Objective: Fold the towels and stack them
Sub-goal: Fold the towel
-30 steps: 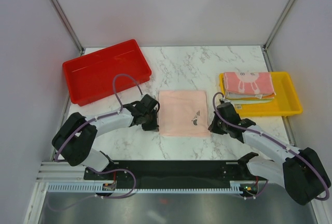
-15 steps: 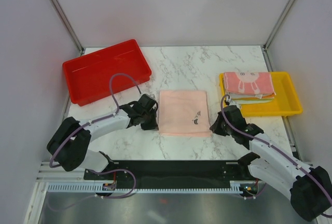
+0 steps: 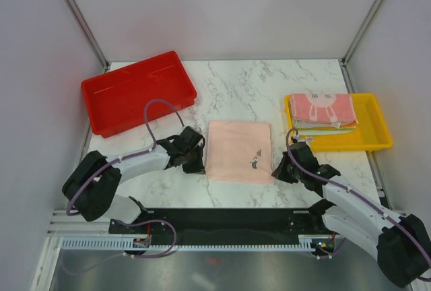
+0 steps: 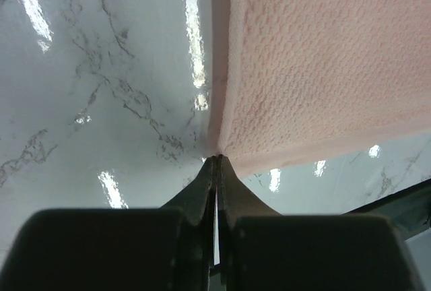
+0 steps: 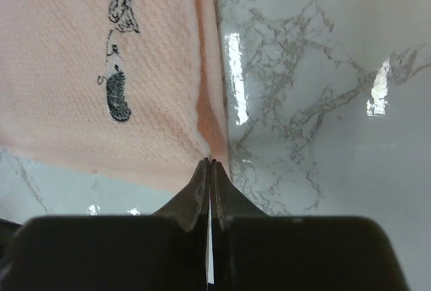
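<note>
- The peach-pink towel (image 3: 239, 151) lies flat in the middle of the marble surface (image 3: 269, 85), between my two arms, only a little apart from both trays.
- The left tool (image 4: 217, 159) is fully closed, and its tips meet on the towel's near-left corner. The cloth rises into the tips there, so I judge it pinched.
- The right tool (image 5: 210, 164) is likewise closed tight at the near-right corner, where a ridge of fabric runs up into its tips. A small black print (image 5: 118, 99) sits just inside that corner.
- I expect the towel to be light, limp and a bit grippy from its waffle weave. It will sag and drape the moment I lift it, with no stiffness to hold a shape.
- Corners are the right place to hold it. With both near corners pinched, I can carry the edge over evenly; an uneven lift would skew the fold.
- The pinches are thin, so a quick pull could slip a corner free.
- The yellow tray (image 3: 363, 144), right of the towel, holds a neat stack of folded towels, with the pink bunny towel (image 3: 323, 108) on top. Paler layers show beneath, but I cannot count them.
- The red tray (image 3: 135, 89), at the far left, has nothing in it that I can see.
</note>
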### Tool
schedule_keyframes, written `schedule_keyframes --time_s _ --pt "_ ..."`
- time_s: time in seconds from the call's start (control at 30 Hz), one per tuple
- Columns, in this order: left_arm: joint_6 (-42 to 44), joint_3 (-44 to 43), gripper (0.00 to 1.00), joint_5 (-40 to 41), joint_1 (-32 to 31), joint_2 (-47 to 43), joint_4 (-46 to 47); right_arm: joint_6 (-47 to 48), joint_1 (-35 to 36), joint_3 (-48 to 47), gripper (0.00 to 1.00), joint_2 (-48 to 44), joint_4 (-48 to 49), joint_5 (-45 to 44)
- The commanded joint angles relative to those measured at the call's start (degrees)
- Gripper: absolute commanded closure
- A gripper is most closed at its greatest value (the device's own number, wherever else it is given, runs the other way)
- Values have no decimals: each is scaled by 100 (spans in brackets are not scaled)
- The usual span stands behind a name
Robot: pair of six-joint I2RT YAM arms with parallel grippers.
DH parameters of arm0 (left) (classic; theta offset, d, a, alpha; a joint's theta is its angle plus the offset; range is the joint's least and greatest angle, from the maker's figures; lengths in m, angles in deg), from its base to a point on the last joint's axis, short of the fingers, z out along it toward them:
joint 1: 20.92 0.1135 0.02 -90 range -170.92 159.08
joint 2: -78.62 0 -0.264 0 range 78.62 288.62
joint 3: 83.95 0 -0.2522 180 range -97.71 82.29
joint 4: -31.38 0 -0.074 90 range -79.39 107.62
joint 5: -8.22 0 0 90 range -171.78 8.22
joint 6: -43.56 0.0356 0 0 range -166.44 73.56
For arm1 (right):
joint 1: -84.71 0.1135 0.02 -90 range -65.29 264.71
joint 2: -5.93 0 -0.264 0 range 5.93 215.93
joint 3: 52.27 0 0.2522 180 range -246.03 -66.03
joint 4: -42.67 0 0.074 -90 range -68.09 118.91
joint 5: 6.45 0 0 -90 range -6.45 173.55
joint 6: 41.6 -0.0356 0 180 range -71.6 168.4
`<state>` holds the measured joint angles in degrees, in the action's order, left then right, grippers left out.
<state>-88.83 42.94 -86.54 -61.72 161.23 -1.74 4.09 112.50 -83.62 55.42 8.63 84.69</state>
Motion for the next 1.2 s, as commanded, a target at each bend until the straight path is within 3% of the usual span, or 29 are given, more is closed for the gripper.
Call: schedule_keyframes --time_s 0.0,0.1,0.27,0.4,0.5,0.77,1.0,1.17 --pt "126 -370 98 72 10 -367 -340 98 -11 -875 100 69 -335 -211" --pt "-32 -495 98 -306 -25 -728 -341 -50 -19 -1081 100 -97 -951 -159" --pt "-252 207 98 -596 -130 -808 378 -437 -19 -361 100 -861 -1155 113" --pt "-472 1033 98 -842 -201 -415 1275 -736 -19 385 100 -1337 -1093 -35" --pt "-507 1175 98 -817 -262 -62 1548 -903 -19 650 100 -1399 -953 -44" --pt "-463 1263 98 -518 -280 -306 1338 -956 -19 730 100 -1206 -759 -62" --pt "-200 877 98 457 -105 -693 126 -1044 -2 607 100 -864 -750 -193" --pt "-85 518 98 344 186 -694 19 -877 16 214 100 -810 -662 -307"
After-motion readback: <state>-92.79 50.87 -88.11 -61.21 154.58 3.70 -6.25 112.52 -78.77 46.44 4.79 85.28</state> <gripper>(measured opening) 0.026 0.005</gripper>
